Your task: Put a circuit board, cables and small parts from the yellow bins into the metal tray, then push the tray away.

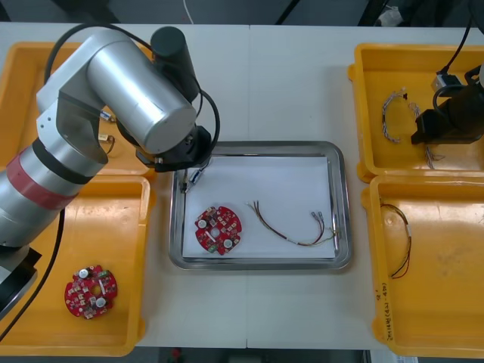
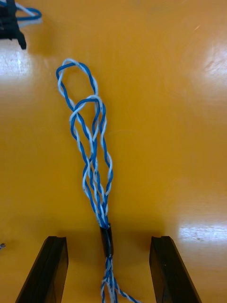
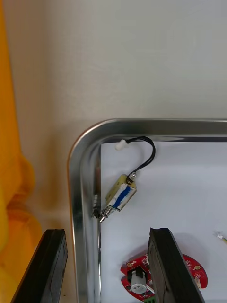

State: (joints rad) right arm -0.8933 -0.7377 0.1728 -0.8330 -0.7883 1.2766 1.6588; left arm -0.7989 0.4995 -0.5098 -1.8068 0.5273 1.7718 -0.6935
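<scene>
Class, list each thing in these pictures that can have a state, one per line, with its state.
Metal tray: white inside, partly filled.
Left gripper: open, above the tray's corner.
Right gripper: open, astride the blue and white cable.
Blue and white cable: lying loose, not gripped.
Small metal part: lying loose in the tray's corner.
First board: lying flat in the tray.
Second board: lying flat in the near left bin.

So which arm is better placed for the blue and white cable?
Right. The right gripper, open, straddles the blue and white cable in a yellow bin; the left gripper is over the metal tray.
</scene>
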